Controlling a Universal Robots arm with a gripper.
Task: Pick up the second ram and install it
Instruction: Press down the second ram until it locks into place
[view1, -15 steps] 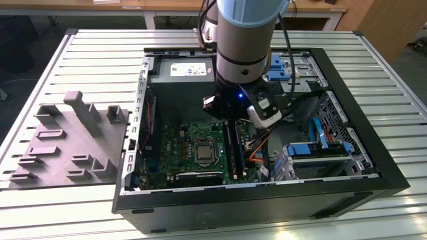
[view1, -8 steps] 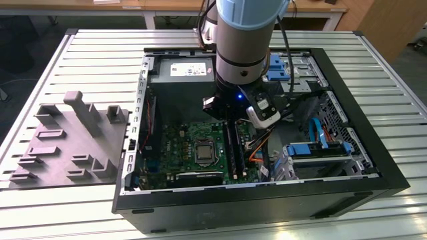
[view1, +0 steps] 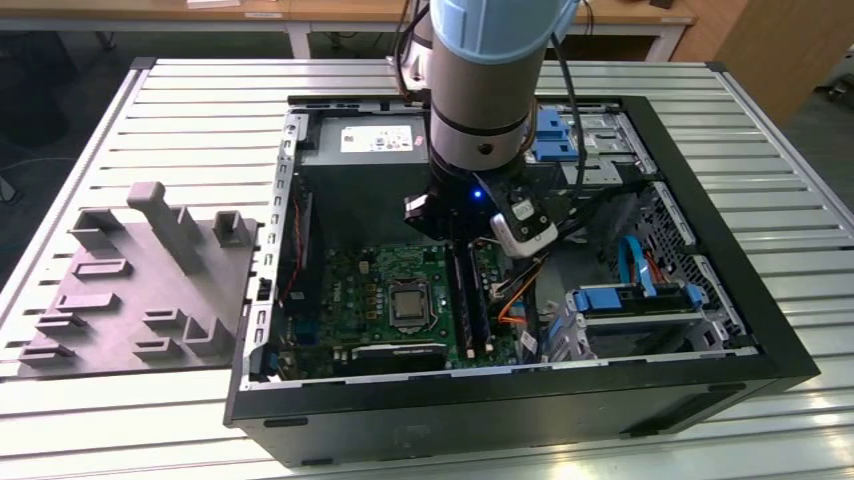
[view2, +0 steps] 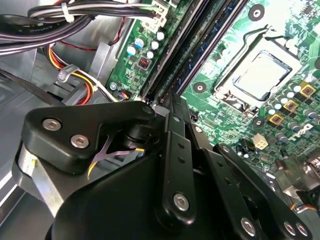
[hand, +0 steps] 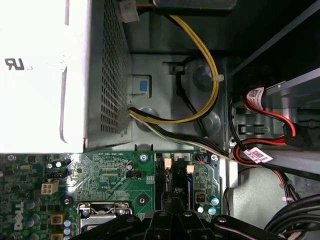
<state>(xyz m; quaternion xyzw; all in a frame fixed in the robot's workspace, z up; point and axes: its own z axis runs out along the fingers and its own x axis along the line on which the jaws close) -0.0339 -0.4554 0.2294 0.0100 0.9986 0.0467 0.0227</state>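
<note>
The exterior view gives the whole layout. The open black computer case (view1: 534, 410) lies on a ribbed metal table (view1: 200, 110), and a grey moulded block (view1: 134, 280) with upright pegs sits at the exterior view's left. My arm reaches down into the middle of the case, with my gripper (view1: 461, 245) low over the green motherboard (view1: 360, 300), just beside the square processor socket (view1: 404, 303). Bright blue plastic drive brackets (view1: 641, 295) show at the exterior view's right.

The second wrist view shows more close up. The matte black, bolted links of my gripper (view2: 169, 102) come to a point at the near end of the long black memory slots. The second ram (view2: 200, 50), a thin dark-blue stick, lies along those slots beside the shiny metal processor socket (view2: 260, 72). My gripper is fully shut, but I cannot tell whether it grips the stick.

The first wrist view looks the other way. It shows the power supply (hand: 112, 75) with its perforated sheet-metal side, a looping yellow cable (hand: 212, 65), and red and black wires (hand: 270, 117) with white tags. My gripper (hand: 175, 215) sits at the slot ends, where small pale latches (hand: 168, 163) stand.
</note>
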